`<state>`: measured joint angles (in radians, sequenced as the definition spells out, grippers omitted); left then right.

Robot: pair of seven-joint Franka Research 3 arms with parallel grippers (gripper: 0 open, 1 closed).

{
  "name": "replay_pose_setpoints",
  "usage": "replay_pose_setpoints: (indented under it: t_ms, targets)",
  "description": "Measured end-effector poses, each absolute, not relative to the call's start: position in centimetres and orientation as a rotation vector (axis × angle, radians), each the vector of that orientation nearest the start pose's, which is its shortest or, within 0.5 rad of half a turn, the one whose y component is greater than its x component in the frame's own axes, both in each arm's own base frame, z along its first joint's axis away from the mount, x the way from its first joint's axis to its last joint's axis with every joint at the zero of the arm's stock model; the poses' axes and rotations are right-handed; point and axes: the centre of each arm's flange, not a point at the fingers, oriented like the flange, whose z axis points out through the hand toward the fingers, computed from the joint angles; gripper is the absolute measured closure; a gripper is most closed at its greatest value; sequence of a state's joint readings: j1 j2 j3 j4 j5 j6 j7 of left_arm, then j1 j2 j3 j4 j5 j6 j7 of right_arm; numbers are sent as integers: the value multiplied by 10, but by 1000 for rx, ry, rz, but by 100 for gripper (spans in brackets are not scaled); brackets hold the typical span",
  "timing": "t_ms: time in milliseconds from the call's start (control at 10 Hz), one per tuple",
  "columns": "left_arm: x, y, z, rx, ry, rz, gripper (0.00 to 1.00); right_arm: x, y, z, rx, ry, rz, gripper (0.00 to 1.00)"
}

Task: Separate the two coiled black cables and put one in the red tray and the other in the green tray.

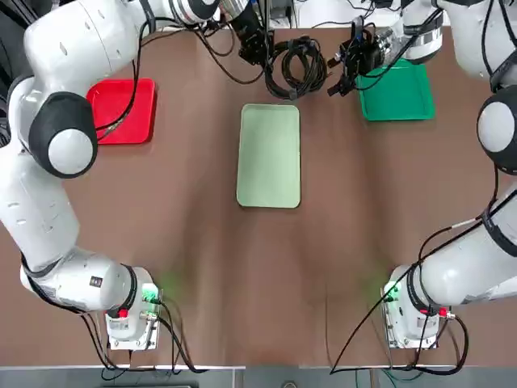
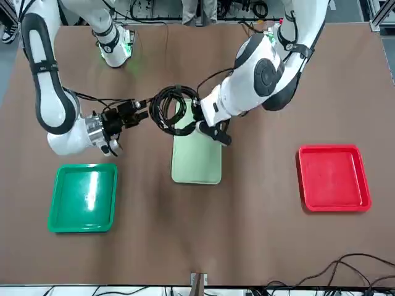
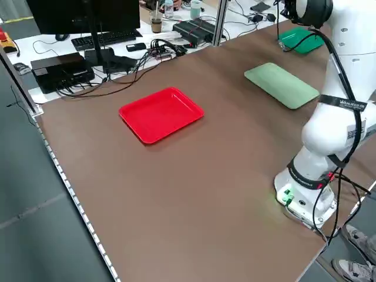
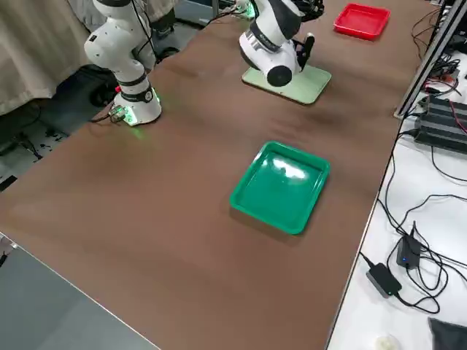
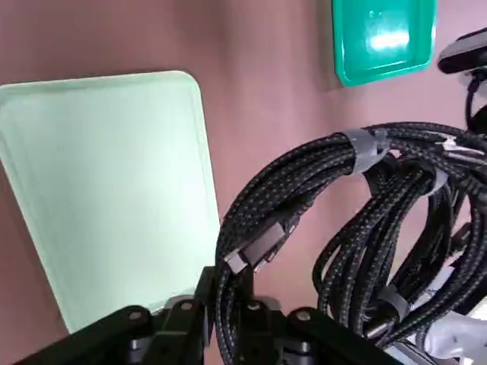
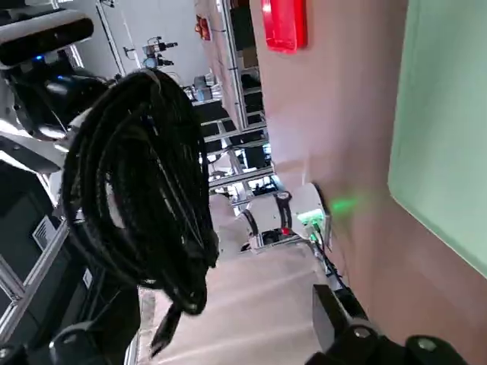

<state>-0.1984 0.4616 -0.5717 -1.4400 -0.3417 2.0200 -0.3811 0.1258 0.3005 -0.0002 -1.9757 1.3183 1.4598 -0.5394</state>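
The left gripper (image 2: 200,118) is pinched tight on the two coiled black cables (image 2: 173,110), thin woven cords wound into round loops with grey ties. It holds them up in the air so the other arm can pull one loose. The right gripper (image 2: 141,111) waits just beside the bundle with its fingers spread wide and nothing in them. Under the bundle lies a long, smooth, pale green tray (image 2: 196,154). The shallow dark green plastic tray (image 2: 83,196) sits near the right gripper. The bright red squarish tray (image 2: 333,177) is well apart from the left gripper. Both are empty.
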Motion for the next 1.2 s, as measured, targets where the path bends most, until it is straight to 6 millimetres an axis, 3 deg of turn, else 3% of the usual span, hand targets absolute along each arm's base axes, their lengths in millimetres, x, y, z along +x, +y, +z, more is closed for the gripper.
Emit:
replay_pose_setpoints:
  t_ms: [300, 500, 800, 900, 1200]
  targets:
    - [540, -455, 481, 2538, -199, -190, 85, 540, 183, 355, -1681, -143, 415, 5]
    - [538, -462, 471, 2536, -203, -211, 85, 540, 183, 355, -1680, -137, 419, 19]
    - [535, -467, 473, 2534, -194, -212, 85, 540, 183, 356, -1681, -124, 427, 72]
    - [536, -467, 474, 2533, -193, -211, 85, 540, 183, 356, -1681, -123, 427, 83]
    - [537, -466, 476, 2531, -192, -205, 85, 541, 182, 355, -1681, -122, 426, 84]
